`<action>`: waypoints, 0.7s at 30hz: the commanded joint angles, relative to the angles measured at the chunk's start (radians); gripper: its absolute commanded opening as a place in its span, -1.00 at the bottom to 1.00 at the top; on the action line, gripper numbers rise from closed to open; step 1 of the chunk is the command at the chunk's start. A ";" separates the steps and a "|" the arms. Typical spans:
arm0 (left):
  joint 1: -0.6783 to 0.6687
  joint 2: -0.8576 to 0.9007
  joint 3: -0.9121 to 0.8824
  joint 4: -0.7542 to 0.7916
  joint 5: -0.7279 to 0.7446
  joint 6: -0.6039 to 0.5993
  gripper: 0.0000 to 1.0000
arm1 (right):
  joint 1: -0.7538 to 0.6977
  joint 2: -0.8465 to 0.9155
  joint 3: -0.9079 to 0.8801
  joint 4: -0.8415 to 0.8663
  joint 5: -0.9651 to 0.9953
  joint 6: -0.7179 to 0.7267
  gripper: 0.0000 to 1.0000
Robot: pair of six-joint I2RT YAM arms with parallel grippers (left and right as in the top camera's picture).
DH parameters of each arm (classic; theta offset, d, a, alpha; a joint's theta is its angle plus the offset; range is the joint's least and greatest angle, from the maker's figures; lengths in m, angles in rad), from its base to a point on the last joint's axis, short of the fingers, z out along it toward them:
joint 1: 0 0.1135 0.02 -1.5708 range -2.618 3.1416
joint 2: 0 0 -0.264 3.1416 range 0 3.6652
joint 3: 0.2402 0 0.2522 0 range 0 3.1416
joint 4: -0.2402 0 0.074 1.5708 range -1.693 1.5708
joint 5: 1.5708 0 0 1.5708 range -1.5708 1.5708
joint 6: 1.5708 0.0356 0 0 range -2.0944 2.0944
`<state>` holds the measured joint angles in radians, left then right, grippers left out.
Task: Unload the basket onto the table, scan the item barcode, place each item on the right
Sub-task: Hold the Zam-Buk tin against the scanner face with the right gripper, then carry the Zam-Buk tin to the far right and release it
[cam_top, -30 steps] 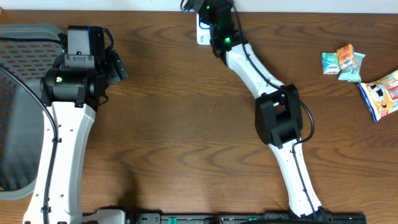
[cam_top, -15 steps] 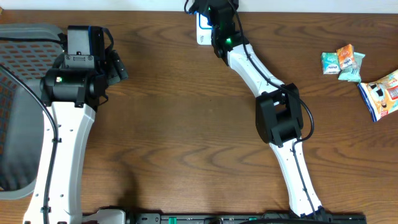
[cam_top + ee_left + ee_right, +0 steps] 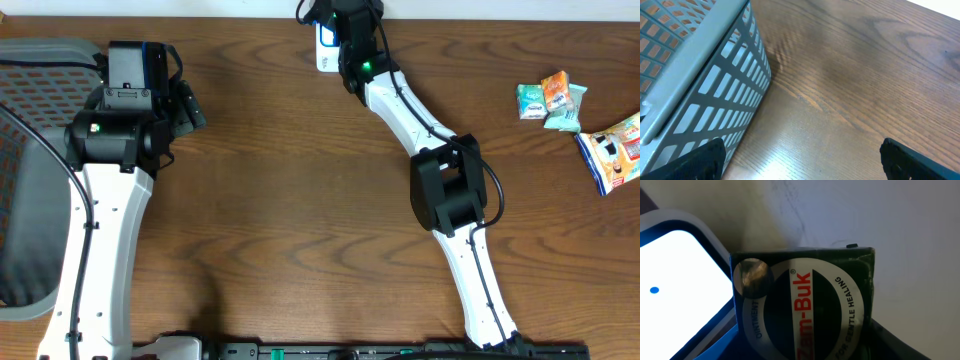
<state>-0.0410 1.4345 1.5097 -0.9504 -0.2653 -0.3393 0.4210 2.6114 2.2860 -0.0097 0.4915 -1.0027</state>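
The item is a dark green Zam-Buk ointment box (image 3: 802, 305), which fills the right wrist view. My right gripper (image 3: 805, 347) is shut on its lower part. Just to its left is the scanner (image 3: 675, 275), a white lit face with a blue dot and a blue rim. From overhead, my right gripper (image 3: 335, 15) is stretched to the table's far edge over the white scanner (image 3: 324, 52), and the box is hidden under the arm. My left gripper (image 3: 807, 162) hangs open and empty over bare wood beside the basket, at the left (image 3: 190, 105) in the overhead view.
A grey mesh basket (image 3: 700, 75) stands at the far left (image 3: 30, 60), close to the left fingers. Small snack packets (image 3: 550, 100) and a blue-and-white packet (image 3: 615, 150) lie at the right edge. A pale wall rises behind the scanner.
My right gripper has edged slightly back from the far edge, above the scanner, with the box still in it. The left arm has not moved.
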 commanded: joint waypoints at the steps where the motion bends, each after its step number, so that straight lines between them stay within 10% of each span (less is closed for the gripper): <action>1: 0.003 0.004 0.003 -0.003 -0.013 0.013 0.96 | -0.006 -0.026 0.016 0.010 0.015 0.087 0.04; 12: 0.003 0.004 0.003 -0.003 -0.013 0.013 0.96 | -0.131 -0.161 0.016 -0.101 0.099 0.224 0.01; 21: 0.003 0.004 0.003 -0.003 -0.013 0.013 0.96 | -0.317 -0.164 0.016 -0.518 0.175 0.585 0.00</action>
<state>-0.0410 1.4345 1.5097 -0.9501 -0.2653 -0.3389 0.1589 2.4611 2.2963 -0.4576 0.6266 -0.6300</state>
